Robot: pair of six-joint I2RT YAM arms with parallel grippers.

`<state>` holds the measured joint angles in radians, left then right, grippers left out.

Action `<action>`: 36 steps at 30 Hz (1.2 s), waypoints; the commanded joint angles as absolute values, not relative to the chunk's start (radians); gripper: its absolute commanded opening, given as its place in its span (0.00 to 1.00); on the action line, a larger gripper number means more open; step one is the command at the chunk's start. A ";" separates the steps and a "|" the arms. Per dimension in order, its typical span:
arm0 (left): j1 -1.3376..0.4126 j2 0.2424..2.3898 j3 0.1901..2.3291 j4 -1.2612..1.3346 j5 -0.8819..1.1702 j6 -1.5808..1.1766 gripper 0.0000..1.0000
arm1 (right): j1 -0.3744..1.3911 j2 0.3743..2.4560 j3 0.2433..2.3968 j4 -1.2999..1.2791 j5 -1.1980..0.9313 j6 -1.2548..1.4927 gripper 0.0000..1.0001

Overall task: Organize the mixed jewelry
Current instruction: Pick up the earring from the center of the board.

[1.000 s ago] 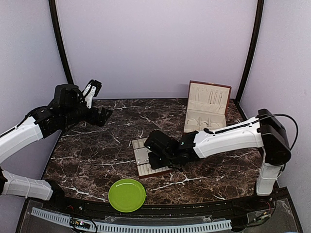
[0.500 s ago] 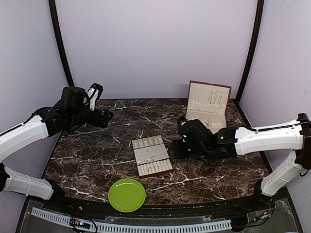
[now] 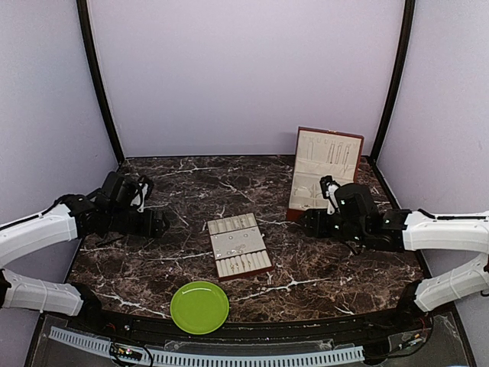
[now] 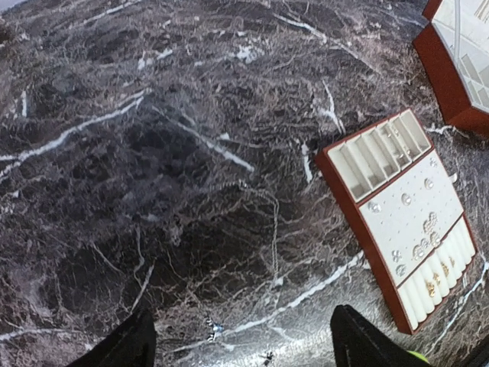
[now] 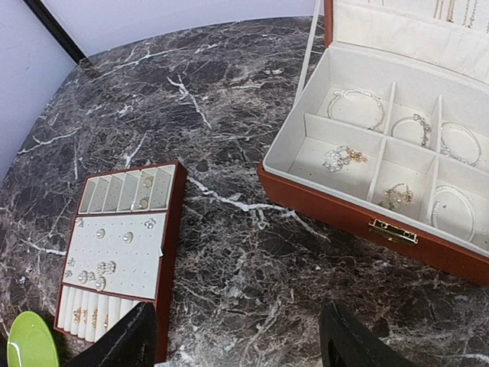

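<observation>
The mixed jewelry is spread about. Silvery studs (image 5: pixel 99 267) sit in the cream-lined tray (image 3: pixel 226 258), and bracelets (image 5: pixel 355 107) lie in compartments of the open reddish-brown box (image 5: pixel 344 210). Two tiny loose pieces (image 4: pixel 213 329) lie on the marble left of the tray (image 4: pixel 357 229). My left gripper (image 4: pixel 244 348) hangs open low over those loose pieces, holding nothing. In the top view it (image 3: pixel 157 223) is left of the tray. My right gripper (image 5: pixel 237 344) is open and empty over bare marble between the tray (image 5: pixel 170 245) and the box; from above it (image 3: pixel 306 220) is at the box's front.
A green plate (image 3: pixel 199 306) lies near the front edge, below the tray. The box (image 3: pixel 328 153) stands at the back right with its lid upright, chains hanging on it. Dark frame posts rise at both back corners.
My right arm has pulled back from the tray to the right, toward the box, and its jaws have opened. My left arm has come down from high at the back left to about a hand's width above the table.
</observation>
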<state>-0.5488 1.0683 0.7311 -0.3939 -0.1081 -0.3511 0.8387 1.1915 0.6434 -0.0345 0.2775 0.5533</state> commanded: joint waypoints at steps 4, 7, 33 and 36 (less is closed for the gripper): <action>-0.546 1.061 0.579 -0.425 0.014 -0.522 0.69 | 0.819 1.155 0.566 0.091 0.199 0.557 0.73; -0.547 1.077 0.529 -0.398 0.086 -0.572 0.60 | 0.818 1.151 0.548 0.108 0.191 0.572 0.73; -0.659 1.121 0.441 -0.343 0.170 -0.691 0.22 | 0.818 1.168 0.500 0.149 0.175 0.626 0.73; -0.659 1.138 0.445 -0.334 0.170 -0.689 0.17 | 0.818 1.165 0.497 0.146 0.177 0.625 0.73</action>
